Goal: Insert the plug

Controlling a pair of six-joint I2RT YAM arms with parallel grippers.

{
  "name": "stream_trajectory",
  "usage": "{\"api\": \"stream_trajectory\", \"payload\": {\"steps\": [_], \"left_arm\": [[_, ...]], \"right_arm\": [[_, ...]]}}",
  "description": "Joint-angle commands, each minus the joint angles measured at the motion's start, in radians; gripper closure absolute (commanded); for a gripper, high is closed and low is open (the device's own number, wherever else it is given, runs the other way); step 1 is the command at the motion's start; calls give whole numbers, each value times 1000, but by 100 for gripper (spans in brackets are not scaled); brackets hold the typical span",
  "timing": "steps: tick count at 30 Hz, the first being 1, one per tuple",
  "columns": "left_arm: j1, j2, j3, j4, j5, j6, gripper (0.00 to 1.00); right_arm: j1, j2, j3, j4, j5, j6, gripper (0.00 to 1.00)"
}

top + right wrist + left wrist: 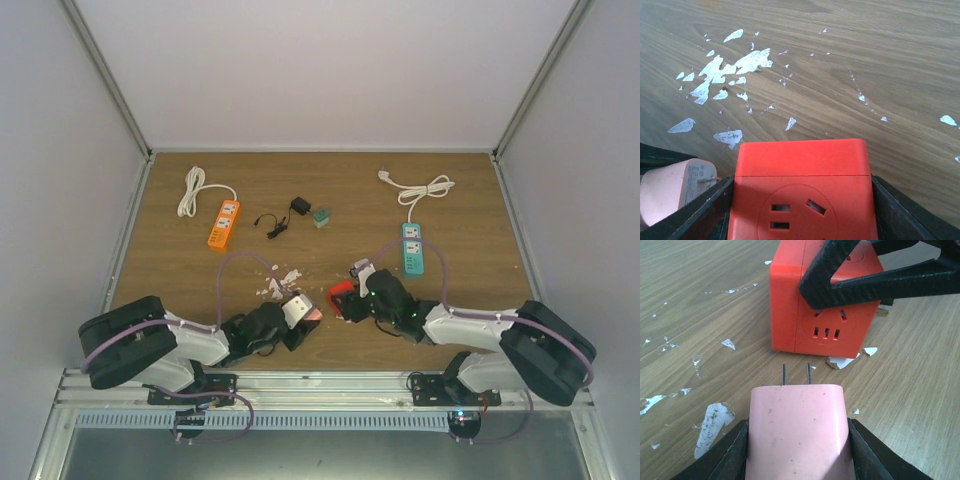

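The step in hand is lining up for insertion. The left claw (797, 442) is part closed on the sides of the pink plug (797, 422), gripping it firmly. Its two prongs (795, 374) point at the red socket cube (810, 315), close to it but not touching.

The right claw (802, 212) is closed less far on the cube's two sides and steadies it on the bench (700, 300), near the front edge between the arms.

The next move, as I judge it, calls for matching the prongs to a pair of slots (826, 332) on the facing side. The plug then goes straight in while the cube is braced.
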Motion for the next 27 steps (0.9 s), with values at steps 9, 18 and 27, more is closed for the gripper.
{"api": "stream_trajectory", "payload": {"steps": [9, 18, 27], "left_arm": [[-64, 78, 46, 70, 11, 3, 90], [-83, 113, 77, 107, -38, 17, 90], [-119, 118, 77, 118, -162, 84, 91]], "right_arm": [[24, -22, -15, -54, 82, 45, 54], [64, 18, 11, -68, 126, 34, 54], [73, 14, 13, -65, 114, 26, 54]]}}
